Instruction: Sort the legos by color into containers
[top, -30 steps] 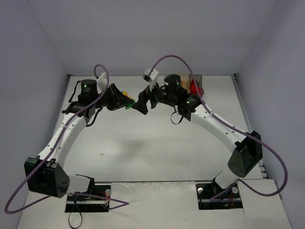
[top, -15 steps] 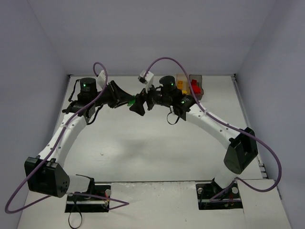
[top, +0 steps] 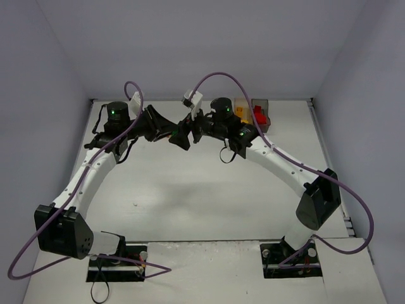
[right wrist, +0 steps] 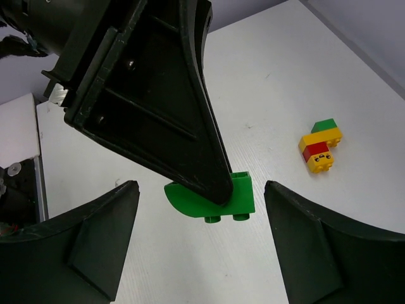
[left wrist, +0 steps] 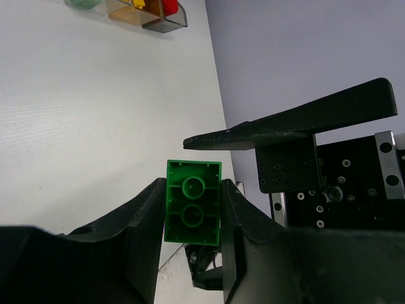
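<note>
- Your left gripper (left wrist: 193, 190) is pressed onto a green brick (left wrist: 193, 206), pinching it by its two long sides over the white table (left wrist: 95, 126). The face turned to the left wrist camera shows two round rings.
- Your right gripper (right wrist: 201, 190) stands spread wide. Its fingers (right wrist: 95, 247) sit on either side of the brick and of the left gripper's tip, with a clear gap on both sides (nothing touches in the right wrist view).
- Seen from the left wrist, one long black finger of the right gripper lies just above the brick's far end, close but apart from it.
- From above, the two grippers meet tip to tip near the far middle of the table. The brick is hidden there among the black fingers.
- The containers (top: 253, 114) stand in a row at the far edge, to the right of that meeting point and apart from both grippers.
- The orange-tinted box holds yellow pieces and the dark one holds red. The left wrist view also shows something green in the clear box, which the picture's edge cuts off.
- A clump (right wrist: 321, 145) of green, yellow and red bricks stuck together lies on the table, well to the side of the held brick, and neither gripper touches it.
</note>
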Robot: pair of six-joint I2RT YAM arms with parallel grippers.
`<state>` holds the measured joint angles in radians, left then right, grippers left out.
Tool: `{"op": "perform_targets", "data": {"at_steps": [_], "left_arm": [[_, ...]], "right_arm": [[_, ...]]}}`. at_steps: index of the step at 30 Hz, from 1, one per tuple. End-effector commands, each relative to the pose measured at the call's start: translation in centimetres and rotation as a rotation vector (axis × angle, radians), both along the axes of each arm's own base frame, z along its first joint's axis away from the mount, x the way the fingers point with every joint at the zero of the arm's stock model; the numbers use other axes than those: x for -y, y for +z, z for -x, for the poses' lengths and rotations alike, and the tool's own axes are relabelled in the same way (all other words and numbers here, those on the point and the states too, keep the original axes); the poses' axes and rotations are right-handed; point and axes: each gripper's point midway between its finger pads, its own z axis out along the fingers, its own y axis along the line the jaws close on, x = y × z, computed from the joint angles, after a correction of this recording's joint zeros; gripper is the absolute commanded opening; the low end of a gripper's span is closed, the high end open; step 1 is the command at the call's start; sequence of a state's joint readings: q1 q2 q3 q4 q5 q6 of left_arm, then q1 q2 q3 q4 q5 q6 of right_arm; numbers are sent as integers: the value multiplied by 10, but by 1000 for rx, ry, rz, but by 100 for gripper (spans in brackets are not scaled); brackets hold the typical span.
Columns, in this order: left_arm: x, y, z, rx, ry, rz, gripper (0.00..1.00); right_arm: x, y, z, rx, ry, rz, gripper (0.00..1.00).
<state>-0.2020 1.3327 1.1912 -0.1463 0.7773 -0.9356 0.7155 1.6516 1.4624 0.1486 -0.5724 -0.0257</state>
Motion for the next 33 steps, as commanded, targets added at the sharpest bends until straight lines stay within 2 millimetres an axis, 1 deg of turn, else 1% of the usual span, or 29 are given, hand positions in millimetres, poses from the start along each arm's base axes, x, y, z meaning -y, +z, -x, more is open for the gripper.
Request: {"op": "perform_targets", "data": {"at_steps": [1,4,5,10,11,12,13,14,15,16,17,18,19,22,23,26,27,28,29,31,32,33], "left_arm": [[7,31,-2,100,-30,56,5],[11,32,-1,94,-41,71,5],[12,32,-1,94,-43,75,5],[13,34,1,90,-44,81,5],[13,35,1,90,-45,83,5],[13,35,1,90,-45,83,5],[13,35,1,88,-44,85,6],[13,36,1,92,-45,85,10],[13,36,1,91,-44,85,17],[13,36,0,91,-43,85,20],[12,35,0,89,-40,84,25],[12,36,0,93,-39,84,31],[12,38,-1,97,-36,83,41],[10,38,-3,100,-28,80,55],[9,36,-5,95,-24,76,61],[2,36,-10,97,4,51,69],[0,35,-12,97,13,40,70],[-3,37,-14,120,21,16,70],[-11,30,-17,102,55,-17,71],[-21,25,-20,124,82,-83,71],[-32,14,-22,91,131,-134,71],[-39,9,-22,86,154,-167,71]], "right_arm": [[-12,42,-4,99,20,-101,75],[-13,40,-4,96,20,-103,66],[-13,39,-4,94,19,-104,59],[-13,34,-7,93,8,-97,44],[-12,32,-8,92,3,-93,38],[-11,33,-7,93,1,-92,33],[-11,31,-8,96,-5,-88,28],[-9,28,-10,95,-16,-80,25],[-7,28,-9,98,-20,-79,23],[-6,27,-10,98,-24,-75,20],[-4,24,-11,98,-36,-68,16],[-3,21,-10,95,-38,-61,15],[-1,19,-11,97,-46,-53,14],[5,8,-14,89,-67,-22,13],[7,4,-15,88,-72,-12,13],[17,-12,-22,80,-105,33,13],[20,-16,-25,78,-116,46,13],[31,-25,-35,70,-156,66,12],[38,-29,-41,65,-175,75,12],[53,-38,-56,51,-214,89,12],[69,-40,-71,48,-257,95,12],[77,-46,-81,46,-278,108,12]]}}
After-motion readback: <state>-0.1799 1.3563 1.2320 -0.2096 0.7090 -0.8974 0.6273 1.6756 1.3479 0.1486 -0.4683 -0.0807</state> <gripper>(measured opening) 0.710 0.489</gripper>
